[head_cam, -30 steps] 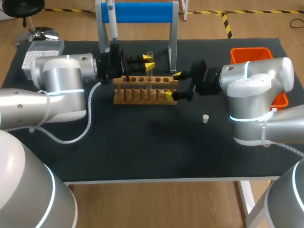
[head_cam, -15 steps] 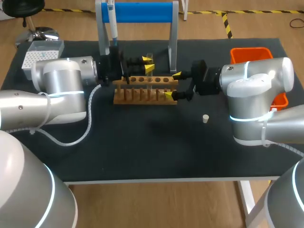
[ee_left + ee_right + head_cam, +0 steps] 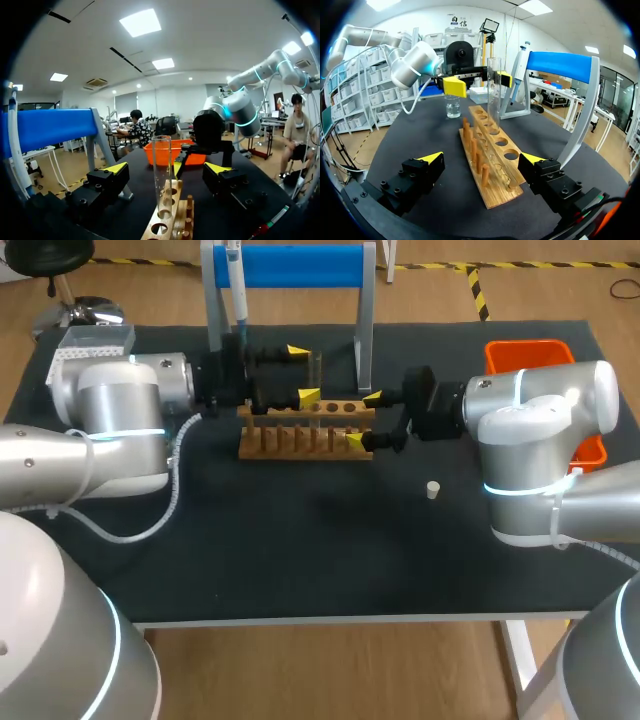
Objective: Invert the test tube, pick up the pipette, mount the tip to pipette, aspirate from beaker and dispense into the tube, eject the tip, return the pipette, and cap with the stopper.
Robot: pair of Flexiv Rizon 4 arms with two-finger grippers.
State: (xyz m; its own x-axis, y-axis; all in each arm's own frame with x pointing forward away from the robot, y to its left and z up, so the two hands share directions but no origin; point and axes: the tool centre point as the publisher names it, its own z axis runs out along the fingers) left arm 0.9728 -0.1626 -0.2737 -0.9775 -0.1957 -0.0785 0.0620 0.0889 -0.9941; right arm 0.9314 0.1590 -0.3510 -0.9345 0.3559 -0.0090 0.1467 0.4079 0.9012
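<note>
**Both end effectors spread, tube upright in the rack**

The black worktop [image 3: 300,550] carries everything. My left arm [image 3: 110,430] comes in low over its left side and my right arm [image 3: 540,440] over its right, the two facing each other along the back half.

At the back edge stands the blue-barred pipette stand [image 3: 290,265], with the pipette [image 3: 236,285] hanging at its left end. The orange bin [image 3: 520,352] sits at the back right, partly behind my right arm. The white tip box [image 3: 85,345] sits at the back left, just behind my left arm.

The wooden rack [image 3: 300,440] lies in front of the stand, between the two arms.

The left end effector [image 3: 302,373] is spread wide. One yellow tip is on each side of the test tube [image 3: 316,375], and neither touches the glass. The right end effector [image 3: 364,418] is also spread, with its fingers on either side of the rack's right end and nothing pinched.

The test tube stands upright in one of the rack's inner holes, open mouth up and apparently empty.

The right wrist view shows the beaker [image 3: 453,106] on the worktop beyond the rack's far end, near my left arm.

The small pale stopper [image 3: 433,489] lies alone on the worktop, in front of my right arm and well apart from the rack.
</note>
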